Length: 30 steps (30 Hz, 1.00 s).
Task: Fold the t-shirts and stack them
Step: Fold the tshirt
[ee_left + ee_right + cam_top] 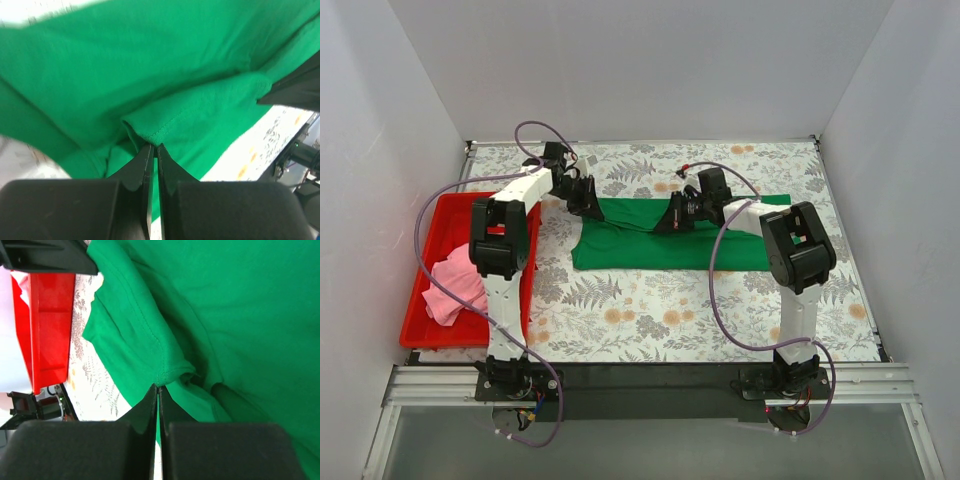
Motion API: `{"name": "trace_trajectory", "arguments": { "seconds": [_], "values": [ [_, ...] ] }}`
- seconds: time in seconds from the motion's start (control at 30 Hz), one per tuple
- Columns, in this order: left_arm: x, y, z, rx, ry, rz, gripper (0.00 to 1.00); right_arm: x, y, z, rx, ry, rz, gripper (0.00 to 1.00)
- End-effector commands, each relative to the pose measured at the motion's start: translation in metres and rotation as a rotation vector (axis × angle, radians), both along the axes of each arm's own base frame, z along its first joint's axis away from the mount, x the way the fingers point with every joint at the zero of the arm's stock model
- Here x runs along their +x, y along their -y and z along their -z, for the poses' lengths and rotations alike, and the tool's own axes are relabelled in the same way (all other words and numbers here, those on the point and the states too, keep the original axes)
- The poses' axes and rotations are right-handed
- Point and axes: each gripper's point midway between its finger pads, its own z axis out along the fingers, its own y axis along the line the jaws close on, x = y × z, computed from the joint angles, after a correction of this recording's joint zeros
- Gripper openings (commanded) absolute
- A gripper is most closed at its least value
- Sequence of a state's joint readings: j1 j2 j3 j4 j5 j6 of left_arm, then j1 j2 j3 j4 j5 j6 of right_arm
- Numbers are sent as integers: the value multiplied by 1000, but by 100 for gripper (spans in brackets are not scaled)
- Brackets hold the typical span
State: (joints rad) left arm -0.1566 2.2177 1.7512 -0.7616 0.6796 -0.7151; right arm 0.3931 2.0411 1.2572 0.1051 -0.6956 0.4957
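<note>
1. The green t-shirt (640,250) lies mid-bench toward the far edge; it looks only partly folded.
2. The left gripper (153,146) and the right gripper (158,387) each pinch its stitched edge.
3. The pink t-shirt (455,285) lies crumpled in the red tray (445,225) at the left edge, unfolded; nothing is stacked yet.

green t-shirt (660,248): soft matt knit cloth, stitched hem, creased
pink t-shirt (455,285): matt cloth too, crumpled
red tray (440,212): smooth plastic, slight shine
tablecloth (650,310): flat, matt, floral print
my left fingers (136,170): smooth matt black plastic
my right fingers (145,407): same deal
</note>
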Motion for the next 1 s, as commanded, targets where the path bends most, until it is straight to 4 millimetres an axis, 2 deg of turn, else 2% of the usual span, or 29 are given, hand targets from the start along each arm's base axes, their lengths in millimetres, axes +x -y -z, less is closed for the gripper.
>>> {"name": "trace_trajectory", "arguments": {
  "seconds": [0.0,0.27,0.53,0.57,0.6,0.63,0.7,0.73,0.8,0.83,0.9,0.93,0.97],
  "values": [
    [-11,-4,-50,12,103,25,1,-4,-4,-31,56,40,-19,1],
    [-51,-14,-26,54,-12,13,2,-31,1,-15,37,-5,-49,1],
    [-63,-23,-10,105,-45,5,5,-46,-6,-9,44,-44,-94,3],
    [-63,-22,-11,96,-45,12,8,-48,-6,-10,46,-48,-101,9],
    [-63,-21,-17,90,-33,16,16,-50,-4,-12,38,-48,-108,26],
    [-63,-20,-22,79,-21,23,21,-48,-5,-17,40,-17,-118,33],
    [-64,-16,-34,51,14,44,25,-49,1,-26,25,3,-130,39],
    [-64,-15,-43,41,48,45,28,-45,3,-37,26,69,-145,44],
    [-62,-15,-51,34,80,40,29,-46,14,-42,2,75,-146,46],
    [-60,-14,-53,31,97,40,29,-42,17,-53,-3,129,-165,44],
    [-61,-9,-60,-1,106,38,29,-40,30,-57,-36,145,-170,38],
    [-61,-6,-62,-11,111,43,29,-33,34,-65,-57,186,-170,36],
    [-64,-4,-60,-10,106,48,29,-19,49,-64,-119,263,-166,35]
  ]
}}
